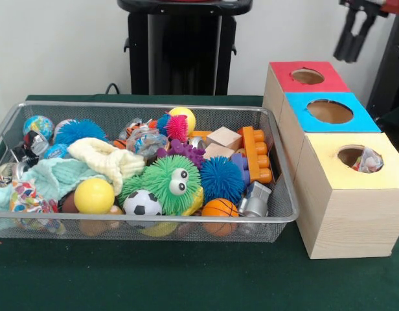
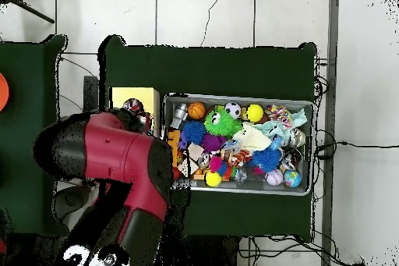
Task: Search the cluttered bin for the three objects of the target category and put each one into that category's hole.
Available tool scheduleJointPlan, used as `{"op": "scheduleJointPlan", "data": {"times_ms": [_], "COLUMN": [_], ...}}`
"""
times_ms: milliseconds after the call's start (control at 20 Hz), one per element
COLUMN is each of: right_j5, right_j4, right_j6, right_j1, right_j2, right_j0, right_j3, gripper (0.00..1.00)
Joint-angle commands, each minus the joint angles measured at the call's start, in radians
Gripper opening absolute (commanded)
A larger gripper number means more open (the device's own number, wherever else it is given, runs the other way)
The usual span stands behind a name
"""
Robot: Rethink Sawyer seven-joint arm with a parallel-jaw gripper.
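The wire mesh bin (image 1: 148,107) is packed with toys. A white printed cloth (image 1: 26,197) lies at its front left corner, beside a mint cloth (image 1: 54,176) and a cream cloth (image 1: 105,162). Another printed cloth (image 1: 368,161) sits in the round hole (image 1: 350,153) of the yellow-panelled box (image 1: 355,194). My gripper (image 1: 355,39) hangs at the top right, high above the boxes, closed and empty. In the overhead view the red arm (image 2: 117,154) hides the gripper. The bin (image 2: 234,97), the yellow box (image 2: 123,96) and the bin's printed cloth (image 2: 277,112) show there.
Blue-panelled (image 1: 329,113) and red-panelled (image 1: 307,76) boxes stand behind the yellow one. The bin holds spiky balls (image 1: 167,184), a yellow ball (image 1: 94,195), a soccer ball (image 1: 142,203), a basketball (image 1: 219,208), wooden blocks (image 1: 223,138) and orange bricks (image 1: 256,154). The pedestal (image 1: 180,45) stands behind.
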Motion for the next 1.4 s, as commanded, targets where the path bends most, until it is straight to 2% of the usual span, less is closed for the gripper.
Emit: {"op": "scheduleJointPlan", "data": {"times_ms": [50, 150, 300, 550, 650, 1100, 1400], "right_j5": [0.064, 0.060, -0.025, -0.114, -0.163, -0.318, -0.303], "right_j4": [-0.089, -0.102, -0.108, -0.103, -0.108, -0.128, -0.155], "right_j6": [0.146, 0.143, 0.102, 0.151, 0.132, 0.099, 0.067], "right_j1": [-0.032, -0.053, -0.096, -0.111, -0.126, -0.145, -0.147], "right_j2": [-0.007, -0.006, 0.054, 0.085, 0.110, 0.187, 0.203], "right_j0": [-0.044, -0.047, -0.079, -0.098, -0.119, -0.206, -0.247], "right_j3": [0.158, 0.188, 0.267, 0.342, 0.368, 0.434, 0.441], "gripper": [0.00, 0.00, 0.00, 0.00, 0.00, 0.00, 0.00]}}
